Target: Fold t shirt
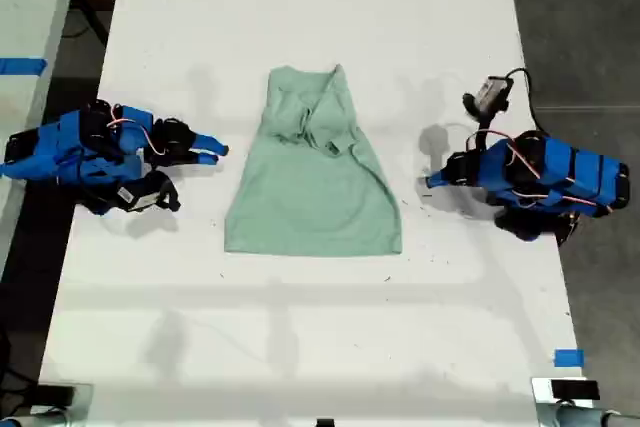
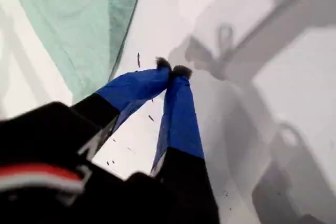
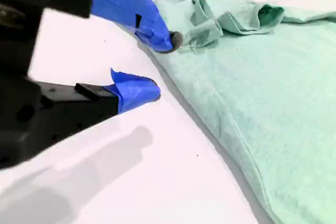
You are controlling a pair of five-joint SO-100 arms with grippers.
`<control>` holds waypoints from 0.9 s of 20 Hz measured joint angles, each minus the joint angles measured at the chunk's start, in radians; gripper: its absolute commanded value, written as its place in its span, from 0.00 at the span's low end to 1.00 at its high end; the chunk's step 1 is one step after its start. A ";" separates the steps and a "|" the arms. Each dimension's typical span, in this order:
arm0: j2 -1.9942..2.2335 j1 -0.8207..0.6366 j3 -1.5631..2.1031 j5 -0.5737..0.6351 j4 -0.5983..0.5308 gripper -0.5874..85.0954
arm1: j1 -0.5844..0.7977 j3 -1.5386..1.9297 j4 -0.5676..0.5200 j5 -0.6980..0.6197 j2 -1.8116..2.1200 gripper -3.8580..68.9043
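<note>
While the t shirt [image 1: 312, 182] lies lengthwise mid-table, my second gripper [image 3: 161, 65], jaws apart, is just beside its side edge; my first gripper [image 2: 174, 69], jaws together, looks slightly farther off.

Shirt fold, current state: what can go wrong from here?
1. The sleeves lie bunched on the t shirt; folding over them would likely come out lumpy.
2. My second gripper is open at the cloth's edge; it may push the edge rather than pinch it.
3. My first gripper is shut, off the cloth; a one-sided pull could skew it.
</note>
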 measured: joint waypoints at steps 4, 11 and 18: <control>0.000 0.000 0.000 0.000 0.000 0.14 | 0.034 0.000 0.000 -0.009 0.000 0.07; 0.000 0.000 0.000 0.000 0.000 0.14 | 0.025 -0.002 0.002 -0.006 0.000 0.06; 0.000 0.000 0.000 0.000 0.000 0.14 | -0.087 -0.383 0.041 0.172 -0.445 0.32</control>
